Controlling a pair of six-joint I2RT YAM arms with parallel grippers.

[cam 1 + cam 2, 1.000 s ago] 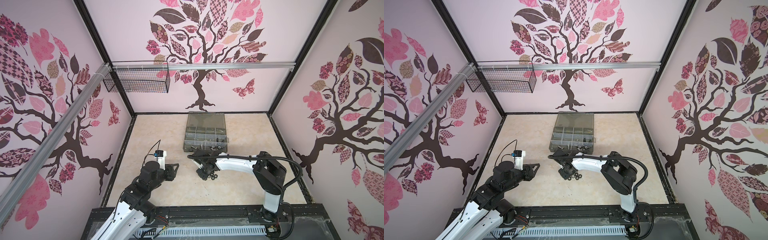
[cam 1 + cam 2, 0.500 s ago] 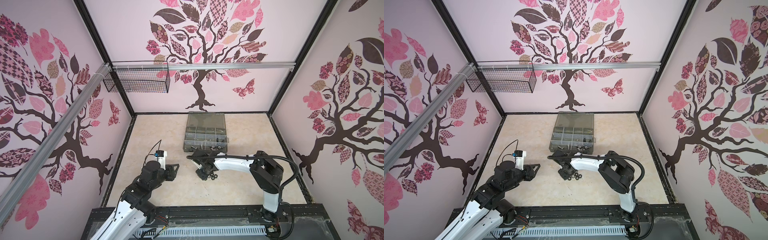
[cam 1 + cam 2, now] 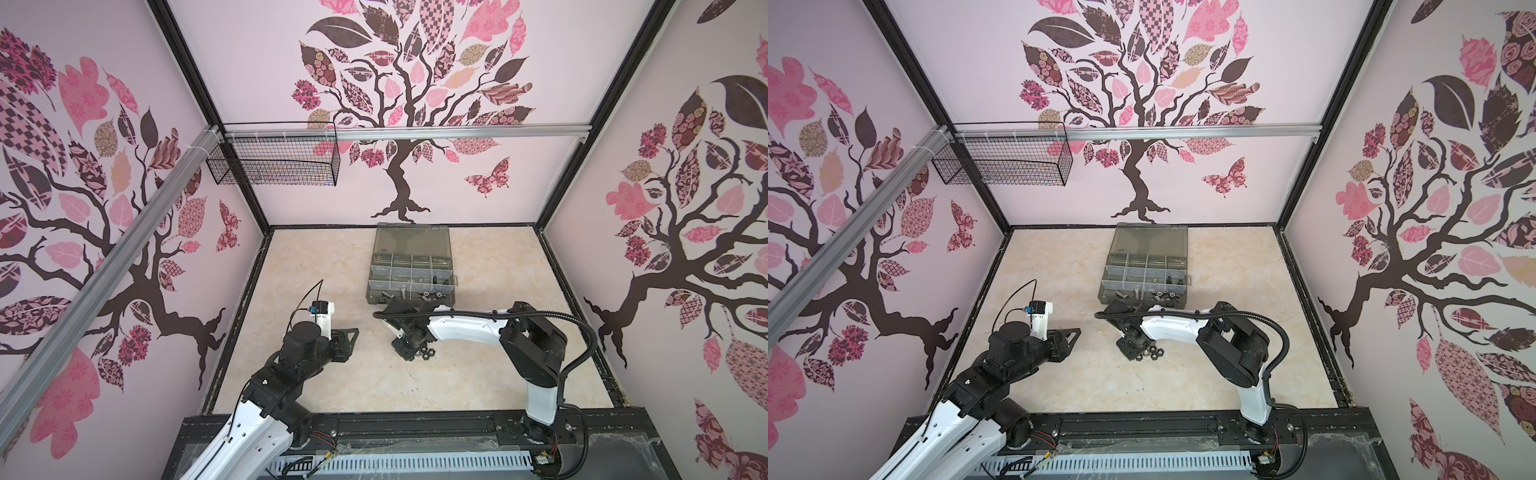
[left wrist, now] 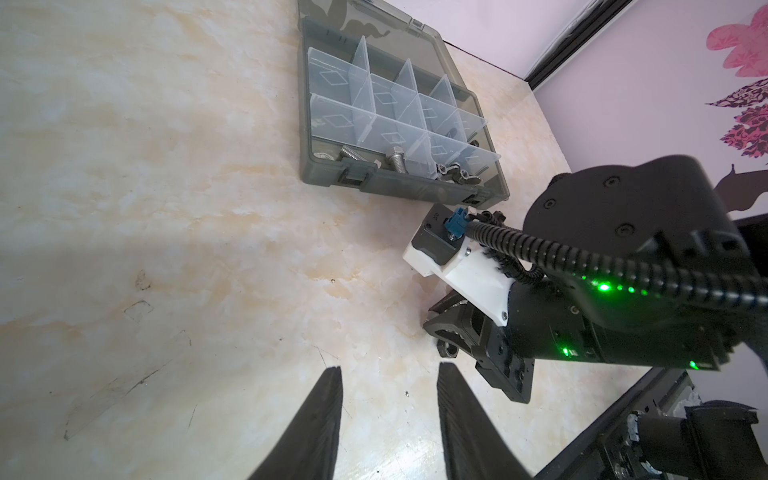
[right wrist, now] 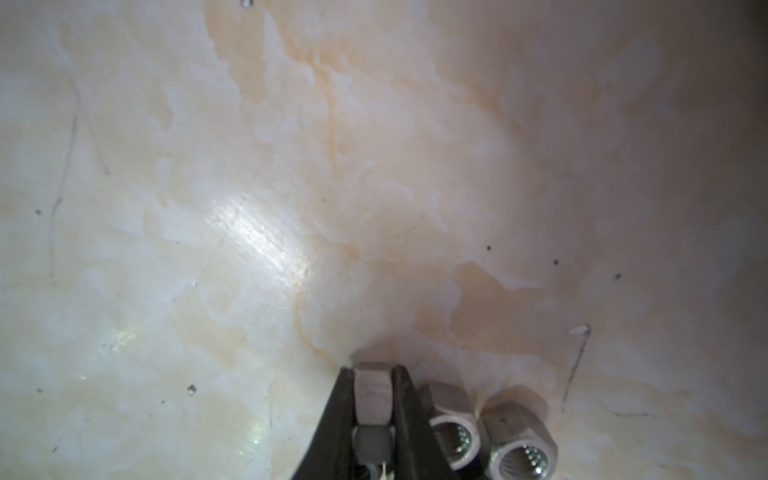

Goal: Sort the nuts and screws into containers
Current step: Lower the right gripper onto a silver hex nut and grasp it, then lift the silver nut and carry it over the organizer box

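Observation:
My right gripper [image 5: 372, 370] is down at the table and shut on a grey hex nut [image 5: 372, 392] held edge-on between its fingers. Two more hex nuts [image 5: 451, 422] lie side by side right next to it, seen as a dark cluster [image 3: 427, 353] in both top views. The containers are pale divided compartments in a dark organizer case [image 3: 411, 272] [image 4: 374, 185] just behind the right gripper [image 3: 405, 353]. Silver screws [image 4: 353, 153] and wing nuts [image 4: 457, 172] lie in its front row. My left gripper [image 4: 388, 370] [image 3: 352, 332] hovers open and empty to the left.
The case's smoky lid [image 3: 411, 239] lies open toward the back wall. A black wire basket [image 3: 274, 164] hangs high on the left end of the back rail. The right arm's white link [image 3: 465, 330] stretches across in front of the case. Black frame rails edge the marble tabletop [image 3: 332, 382].
The right arm has edged slightly down over the nuts, its jaws closing on the nut. The left arm has not moved.

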